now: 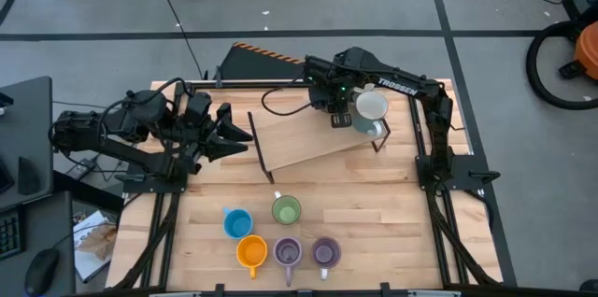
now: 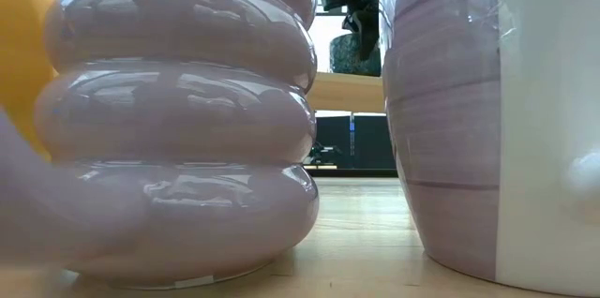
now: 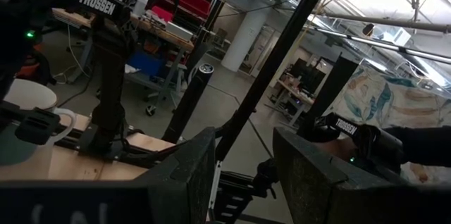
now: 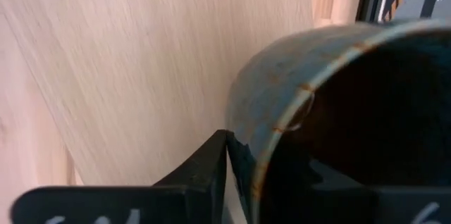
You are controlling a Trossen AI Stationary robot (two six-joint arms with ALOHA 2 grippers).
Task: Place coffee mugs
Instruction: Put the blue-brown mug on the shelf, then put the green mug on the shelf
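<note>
The dark mug (image 4: 338, 118) sits in the right gripper (image 1: 342, 116), whose finger (image 4: 204, 164) presses on the outside of its wall just under the rim, so the gripper is clamped on it. In the high view this is over the right end of the raised wooden shelf (image 1: 299, 143), right beside a white mug (image 1: 372, 106) that already stands there. Five more mugs wait on the table (image 1: 392, 227) nearer the front: blue (image 1: 237, 222), green (image 1: 286, 210), orange (image 1: 251, 252) and two purple (image 1: 287, 252) (image 1: 325, 252).

The main risk, as I judge it, is the close neighbour: if the dark mug is lowered or let go while touching the white one, either could be knocked sideways or pushed off the shelf's end. A grip on one wall alone may also let the mug tilt as it meets the wood, so it could land on its edge and roll. Letting go before the base rests flat would do the same.

The right arm reaches in from the table's right rear, bent over the shelf with its wrist pointed down at the wood. The left arm is folded at the table's left side, its gripper (image 1: 224, 134) facing the shelf with the fingers (image 3: 187, 178) spread apart and nothing between them.
</note>
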